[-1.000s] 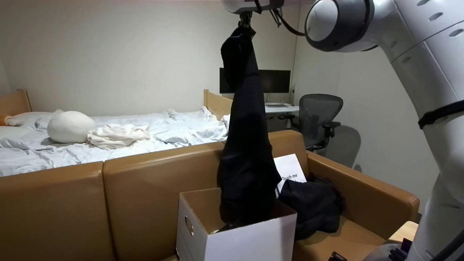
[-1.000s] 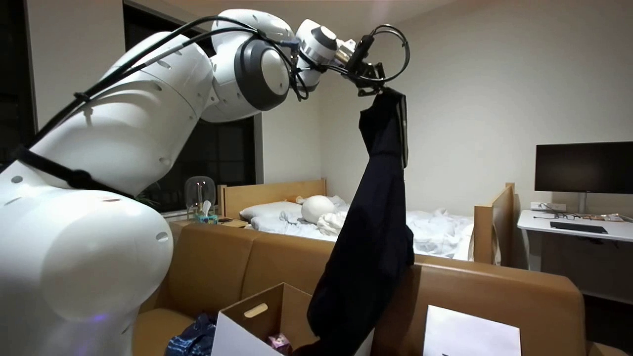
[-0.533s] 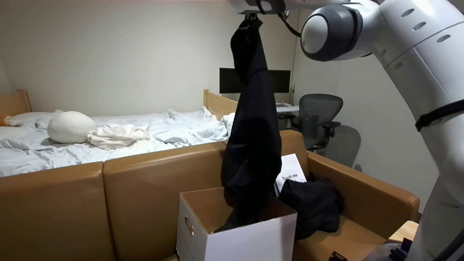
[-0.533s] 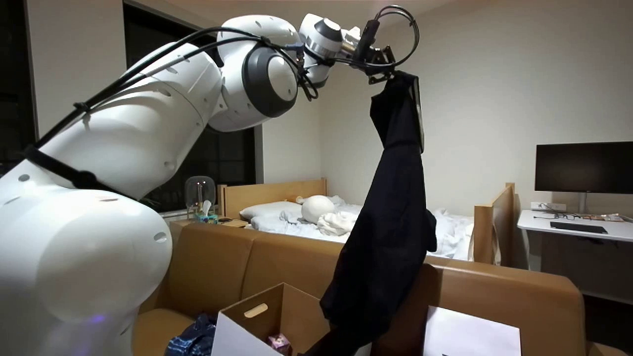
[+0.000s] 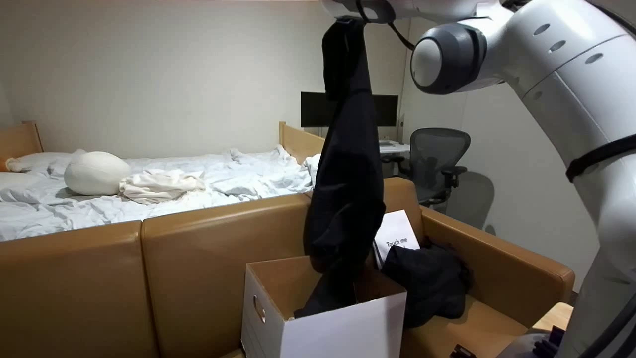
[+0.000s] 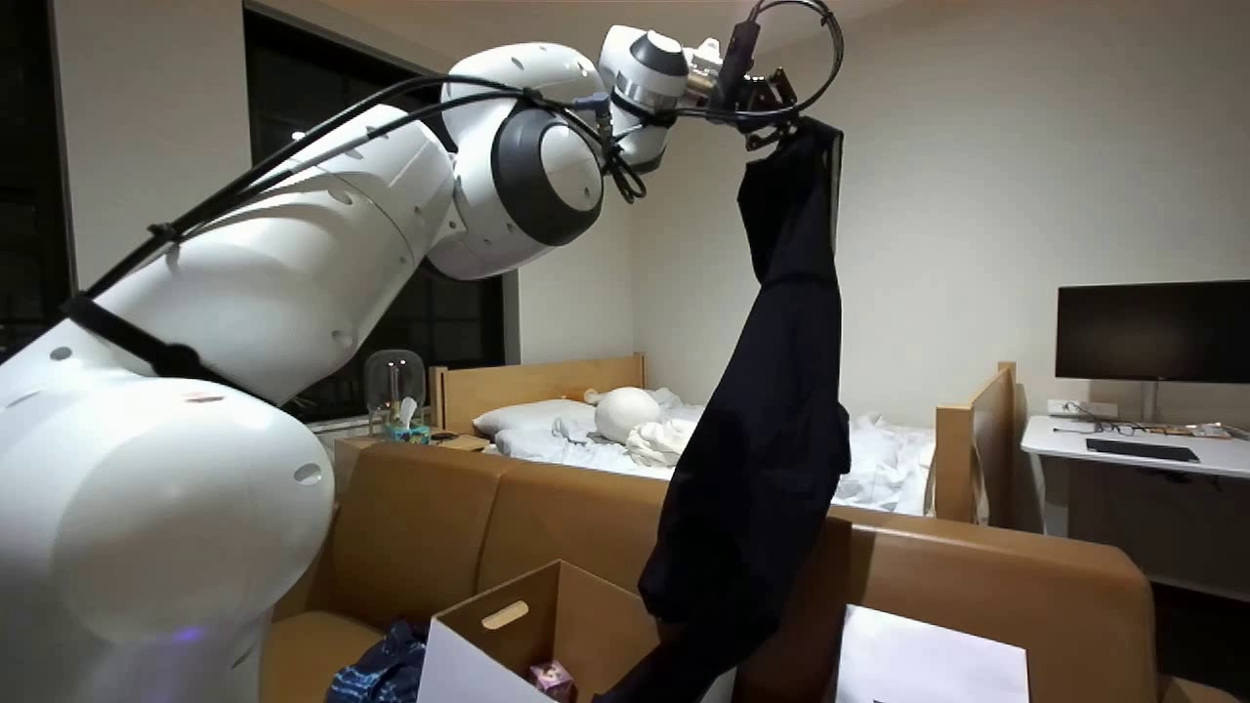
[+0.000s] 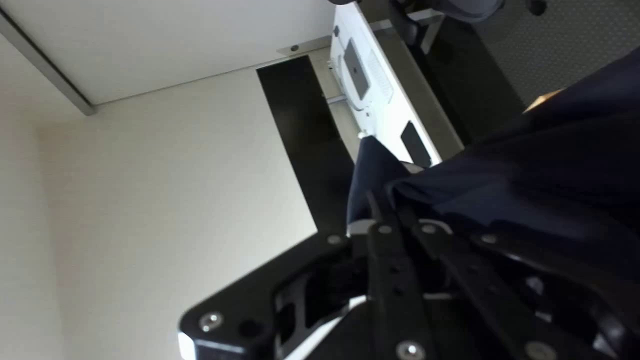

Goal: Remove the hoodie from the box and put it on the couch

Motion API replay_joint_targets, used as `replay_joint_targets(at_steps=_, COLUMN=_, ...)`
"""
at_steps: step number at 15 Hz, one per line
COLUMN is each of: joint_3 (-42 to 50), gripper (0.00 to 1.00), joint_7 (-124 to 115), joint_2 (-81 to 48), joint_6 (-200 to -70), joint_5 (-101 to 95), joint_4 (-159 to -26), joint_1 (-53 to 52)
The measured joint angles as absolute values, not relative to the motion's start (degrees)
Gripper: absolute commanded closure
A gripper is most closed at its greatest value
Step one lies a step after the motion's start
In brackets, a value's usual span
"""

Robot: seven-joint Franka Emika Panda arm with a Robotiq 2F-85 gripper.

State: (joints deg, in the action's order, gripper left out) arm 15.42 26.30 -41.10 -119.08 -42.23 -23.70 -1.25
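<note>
The black hoodie (image 5: 348,174) hangs long and stretched from my gripper in both exterior views (image 6: 757,410). Its upper end is pinched between the fingers of the gripper (image 6: 793,125). Its narrow lower end still reaches into the white box (image 5: 343,328). The box, brown inside, also shows in an exterior view (image 6: 479,659). In the wrist view the gripper (image 7: 392,210) is closed on dark blue-black cloth (image 7: 525,180), which covers the right side. The brown leather couch (image 5: 213,248) lies under and behind the box. The hoodie's lowest part is hidden inside the box.
Another dark garment (image 5: 430,283) lies on the couch beside the box, near a white sign (image 5: 397,236). A small pink item (image 6: 554,678) is inside the box. Blue patterned cloth (image 6: 383,666) lies beside it. A bed (image 5: 238,174) stands behind the couch.
My gripper has risen and moved away from the arm's base, carrying the hoodie up. More of the hoodie is out of the box, and its lower end has narrowed. The box has not moved.
</note>
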Motion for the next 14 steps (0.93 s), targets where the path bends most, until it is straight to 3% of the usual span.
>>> replay_joint_targets(at_steps=14, joint_3=31.3, gripper=0.98, joint_7=8.7, joint_2=-37.0, joint_6=-128.3, joint_5=-58.3, joint_4=-19.5, joint_1=6.0)
